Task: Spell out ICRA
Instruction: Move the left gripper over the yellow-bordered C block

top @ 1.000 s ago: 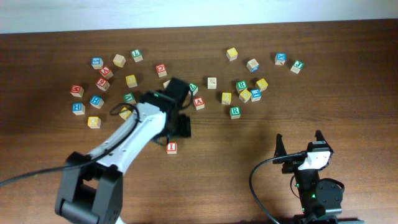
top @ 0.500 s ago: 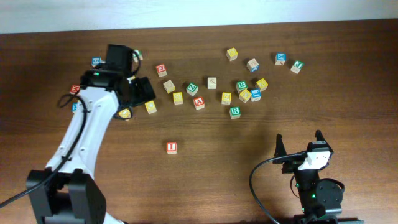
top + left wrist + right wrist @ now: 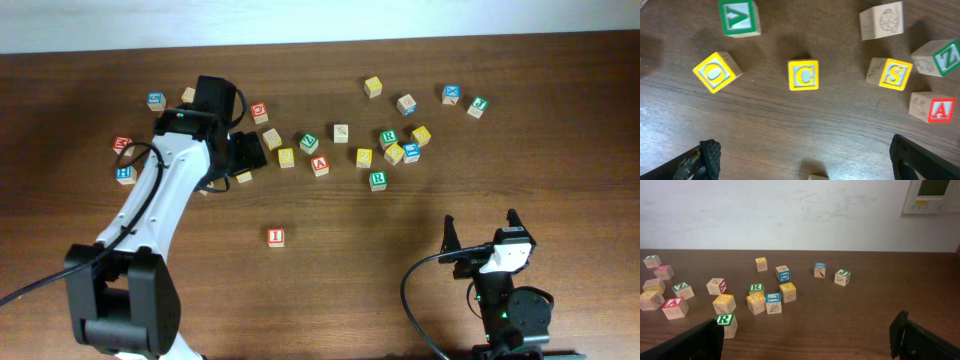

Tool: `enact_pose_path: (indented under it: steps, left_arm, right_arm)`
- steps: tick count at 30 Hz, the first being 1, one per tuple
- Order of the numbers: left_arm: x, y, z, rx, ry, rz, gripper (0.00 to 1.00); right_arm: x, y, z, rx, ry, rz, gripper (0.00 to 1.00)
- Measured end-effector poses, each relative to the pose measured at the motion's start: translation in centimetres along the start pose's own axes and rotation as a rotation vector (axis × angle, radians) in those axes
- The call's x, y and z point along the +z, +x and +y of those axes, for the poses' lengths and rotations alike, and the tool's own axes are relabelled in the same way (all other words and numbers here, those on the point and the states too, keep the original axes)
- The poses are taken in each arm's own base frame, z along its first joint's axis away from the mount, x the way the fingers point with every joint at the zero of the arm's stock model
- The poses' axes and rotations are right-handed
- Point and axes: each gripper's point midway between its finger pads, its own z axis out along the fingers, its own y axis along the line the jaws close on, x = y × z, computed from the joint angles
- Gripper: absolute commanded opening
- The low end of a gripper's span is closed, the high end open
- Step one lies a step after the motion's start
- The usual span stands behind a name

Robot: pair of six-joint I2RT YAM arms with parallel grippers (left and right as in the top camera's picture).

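The red I cube (image 3: 276,237) stands alone at the front middle of the table. The yellow C cube (image 3: 803,75) lies ahead of my left gripper (image 3: 807,162), which is open and empty above the table. In the overhead view that gripper (image 3: 246,154) hovers beside the C cube (image 3: 243,177). The red A cube (image 3: 320,165) (image 3: 939,109) lies to the right of a yellow S cube (image 3: 890,73). Two green R cubes (image 3: 377,180) (image 3: 388,137) lie further right and also show in the right wrist view (image 3: 725,320) (image 3: 756,287). My right gripper (image 3: 481,232) (image 3: 805,340) is open and empty at the front right.
Several other lettered cubes are scattered along the back half of the table, among them a green V (image 3: 739,17), a yellow O (image 3: 716,71), a green Z (image 3: 940,57) and blue cubes (image 3: 451,94). A cube's top edge (image 3: 817,176) shows between the left jaws.
My left arm swung from above the I cube to the far left, then back right over the C cube. The I cube stayed put. The right arm has not moved.
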Motion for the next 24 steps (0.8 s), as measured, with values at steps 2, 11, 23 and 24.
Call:
enact_pose_path:
  steps: [2, 11, 23, 24]
  left_arm:
    - [0.0, 0.2, -0.7, 0.016, 0.008, -0.005, 0.99]
    - [0.0, 0.4, -1.8, 0.042, 0.021, -0.015, 0.97]
    - [6.5, 0.7, -0.6, 0.053, -0.098, 0.055, 0.79]
    - [7.7, 0.4, -0.6, 0.054, -0.105, 0.045, 0.77]
  right_arm:
    - [0.0, 0.0, 0.0, 0.001, 0.000, 0.000, 0.98]
    - [0.0, 0.0, 0.0, 0.000, 0.000, 0.000, 0.98]
    - [0.0, 0.0, 0.0, 0.000, 0.000, 0.000, 0.98]
    - [0.0, 0.0, 0.0, 0.000, 0.000, 0.000, 0.98]
